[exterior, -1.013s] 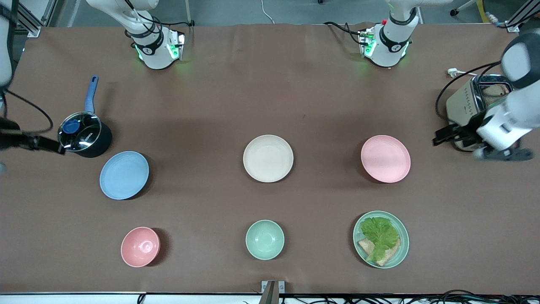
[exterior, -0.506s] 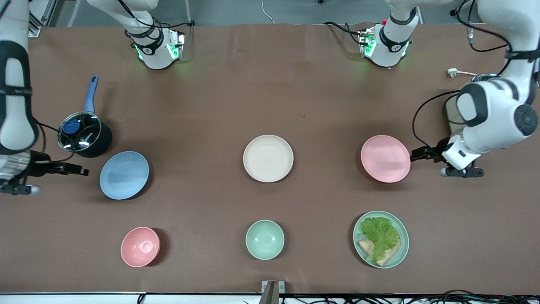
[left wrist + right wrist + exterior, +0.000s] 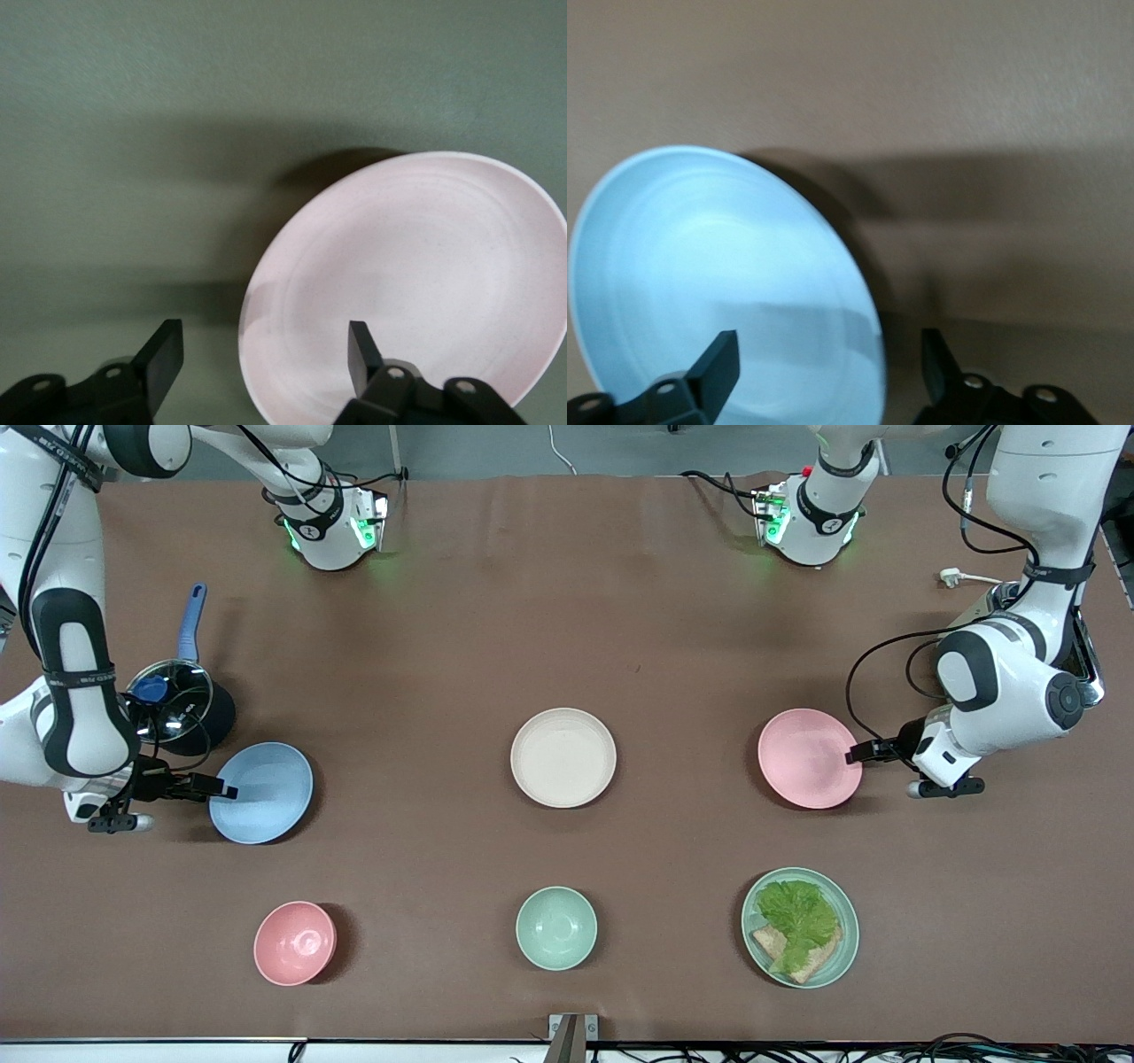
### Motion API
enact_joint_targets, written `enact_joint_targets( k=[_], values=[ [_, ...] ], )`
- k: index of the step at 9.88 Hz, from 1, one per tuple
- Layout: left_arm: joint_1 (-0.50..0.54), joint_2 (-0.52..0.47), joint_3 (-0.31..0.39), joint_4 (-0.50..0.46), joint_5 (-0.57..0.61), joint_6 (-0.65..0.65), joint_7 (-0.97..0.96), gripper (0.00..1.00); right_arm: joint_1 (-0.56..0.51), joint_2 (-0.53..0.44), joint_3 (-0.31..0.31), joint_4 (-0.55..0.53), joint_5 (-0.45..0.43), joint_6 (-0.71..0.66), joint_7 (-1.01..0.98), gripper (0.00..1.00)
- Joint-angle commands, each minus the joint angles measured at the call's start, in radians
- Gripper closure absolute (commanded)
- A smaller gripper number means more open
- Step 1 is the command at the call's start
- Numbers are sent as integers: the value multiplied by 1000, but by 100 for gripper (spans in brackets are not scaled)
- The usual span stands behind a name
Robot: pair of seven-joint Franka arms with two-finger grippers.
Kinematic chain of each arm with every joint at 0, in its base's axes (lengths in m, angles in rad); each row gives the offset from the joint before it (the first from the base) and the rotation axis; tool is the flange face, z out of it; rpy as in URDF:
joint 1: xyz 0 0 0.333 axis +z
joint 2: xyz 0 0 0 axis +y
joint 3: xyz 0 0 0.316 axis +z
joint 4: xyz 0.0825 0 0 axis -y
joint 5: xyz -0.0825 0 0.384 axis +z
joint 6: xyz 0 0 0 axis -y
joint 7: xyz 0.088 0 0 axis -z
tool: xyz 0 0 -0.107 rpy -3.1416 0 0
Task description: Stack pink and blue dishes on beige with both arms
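Both open: left claw (image 3: 858,756) straddling pink plate (image 3: 808,758) rim, right claw (image 3: 221,790) blue plate (image 3: 263,791).

Pot lid (image 3: 168,700) print (brand, perhaps) too small to read.

Long table (image 3: 567,646) covered edge to edge in matte brown sheeting. Above its upper edge, grey floor (image 3: 478,447) with a white cable (image 3: 560,450). Along its lower edge, a white strip and tangled black cables (image 3: 886,1052). Soft, even overhead light.
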Motion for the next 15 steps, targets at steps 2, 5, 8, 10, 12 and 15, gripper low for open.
enact_joint_targets(
  k=[2,5,8,10,12,15],
  values=[
    [4,73,13,-9,-111,24,102,27,-19,-21,3,-63,42,30,-70,38],
    [3,96,13,-9,-136,24,113,64,-19,-24,3,-57,43,19,-57,74],
    [8,81,14,-9,-143,32,136,99,-16,-26,-23,-11,43,-40,7,99],
    [12,0,13,-7,-133,0,136,100,8,-41,-81,96,25,-221,102,99],
    [3,-110,-10,-4,-128,-90,122,100,39,-78,-115,200,-65,-365,233,99],
    [8,-149,-243,2,-104,-95,-88,100,112,-154,-102,378,-176,-606,551,99]
  ],
)
